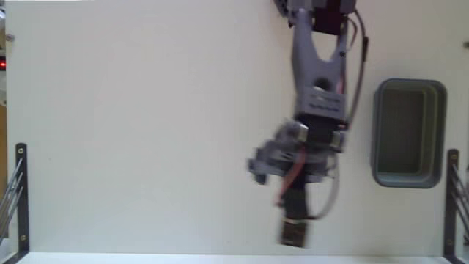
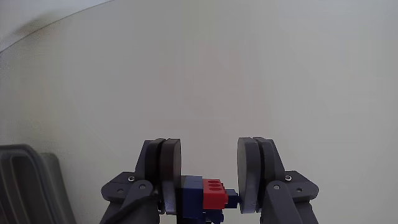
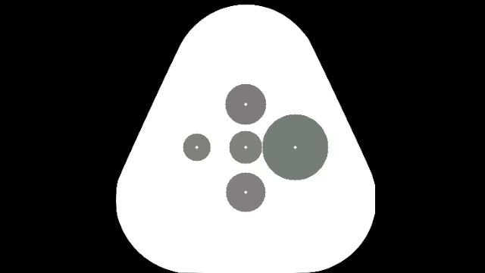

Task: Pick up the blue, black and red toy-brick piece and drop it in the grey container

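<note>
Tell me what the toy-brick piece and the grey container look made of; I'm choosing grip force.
The toy-brick piece looks like hard moulded plastic, slightly glossy: saturated red and blue, crisp studs. The grey container seems to be matte moulded plastic, judging by its thick rounded rim and even dull grey, though the blurry fixed view leaves this uncertain.

Bare table [image 1: 146,132] all around; grey container [image 1: 408,133] sole obstacle, right side.

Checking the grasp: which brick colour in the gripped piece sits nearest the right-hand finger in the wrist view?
A blue brick of the toy-brick piece, just right of the red one; another blue part lies left of the red, against the other finger.
</note>
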